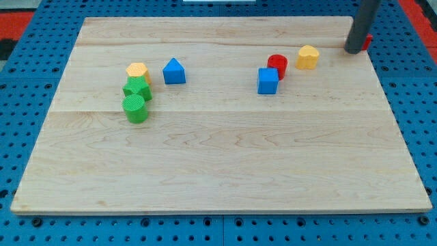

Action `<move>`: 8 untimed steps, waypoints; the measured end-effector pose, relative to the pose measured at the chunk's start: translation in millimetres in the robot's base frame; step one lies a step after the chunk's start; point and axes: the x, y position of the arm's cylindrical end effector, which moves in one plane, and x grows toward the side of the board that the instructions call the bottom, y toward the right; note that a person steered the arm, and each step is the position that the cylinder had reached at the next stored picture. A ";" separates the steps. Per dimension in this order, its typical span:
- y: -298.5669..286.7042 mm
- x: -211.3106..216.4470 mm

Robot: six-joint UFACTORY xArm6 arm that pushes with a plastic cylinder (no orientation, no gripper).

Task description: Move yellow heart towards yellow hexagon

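Note:
The yellow heart (308, 57) lies at the view's upper right. The yellow hexagon (138, 71) lies at the upper left, touching a green block (137, 88). My tip (354, 50) stands on the board to the right of the yellow heart, a short gap apart from it. A small red block (367, 42) sits right behind the rod, mostly hidden, at the board's right edge.
A red cylinder (277, 65) and a blue cube (268, 80) sit just left of the heart, touching each other. A blue triangular block (174, 71) lies right of the hexagon. A green cylinder (135, 108) sits below the green block. The wooden board (218, 171) rests on a blue pegboard.

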 end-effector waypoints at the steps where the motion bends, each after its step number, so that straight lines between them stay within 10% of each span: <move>1: -19.2 8.1; 8: -137.3 2.9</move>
